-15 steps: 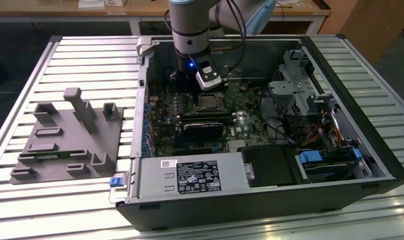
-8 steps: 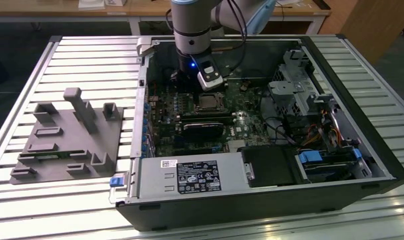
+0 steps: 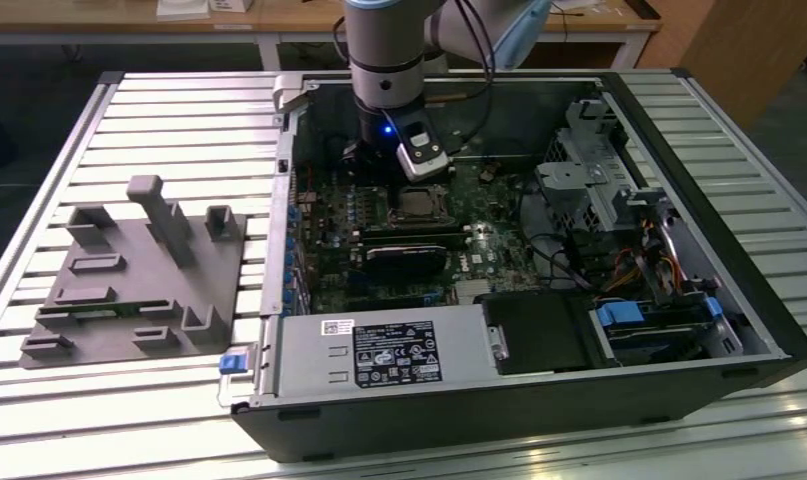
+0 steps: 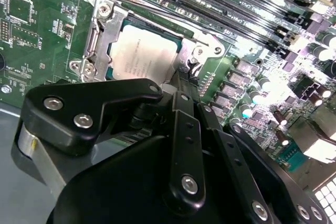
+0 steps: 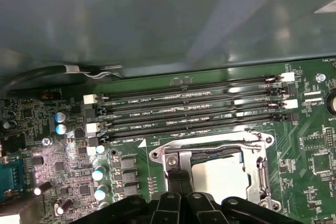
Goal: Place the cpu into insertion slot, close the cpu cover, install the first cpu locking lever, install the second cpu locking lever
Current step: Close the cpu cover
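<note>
Second wrist view: cpu (image 4: 143, 56) lies in insertion slot (image 4: 157, 29) under cpu cover (image 4: 101, 35); end effector (image 4: 181, 83) together.

Little legible text. Print on the near power supply label (image 3: 392, 353) and the cpu (image 4: 142, 56) top is unreadable; the memory slot markings (image 5: 137, 114) can be partly read.

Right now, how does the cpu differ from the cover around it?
In the second wrist view, the cpu is a solid square with a dull grey-tan top, while the cover is a shiny silvery frame with a cut-out middle. The cover is the wider of the two and lies around the cpu's edges; the cpu shows through the cover's opening. Both are roughly square and lie flat on the green board.
</note>
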Controlling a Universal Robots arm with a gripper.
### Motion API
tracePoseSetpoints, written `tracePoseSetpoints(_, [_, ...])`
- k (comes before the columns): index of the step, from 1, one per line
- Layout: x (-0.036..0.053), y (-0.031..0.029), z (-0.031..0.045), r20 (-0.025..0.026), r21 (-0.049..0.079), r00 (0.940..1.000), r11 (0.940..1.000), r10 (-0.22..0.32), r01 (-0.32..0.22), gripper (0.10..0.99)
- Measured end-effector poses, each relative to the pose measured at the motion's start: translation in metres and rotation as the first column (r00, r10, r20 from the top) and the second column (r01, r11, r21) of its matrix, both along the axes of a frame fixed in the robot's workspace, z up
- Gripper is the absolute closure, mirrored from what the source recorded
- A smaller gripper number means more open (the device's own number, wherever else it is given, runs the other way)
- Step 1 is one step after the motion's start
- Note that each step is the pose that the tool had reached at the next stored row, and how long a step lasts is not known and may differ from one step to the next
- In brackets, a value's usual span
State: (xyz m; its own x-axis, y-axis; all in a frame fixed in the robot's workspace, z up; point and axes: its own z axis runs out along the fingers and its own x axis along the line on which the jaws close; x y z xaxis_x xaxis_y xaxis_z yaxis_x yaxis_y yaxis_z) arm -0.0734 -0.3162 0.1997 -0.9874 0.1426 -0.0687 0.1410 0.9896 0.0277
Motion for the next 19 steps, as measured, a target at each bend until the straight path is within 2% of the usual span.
tracePoseSetpoints(19, [0.0067, 0.0000, 0.0000, 0.0001, 0.001, 0.9999, 0.9999, 0.010, -0.010, 0.980])
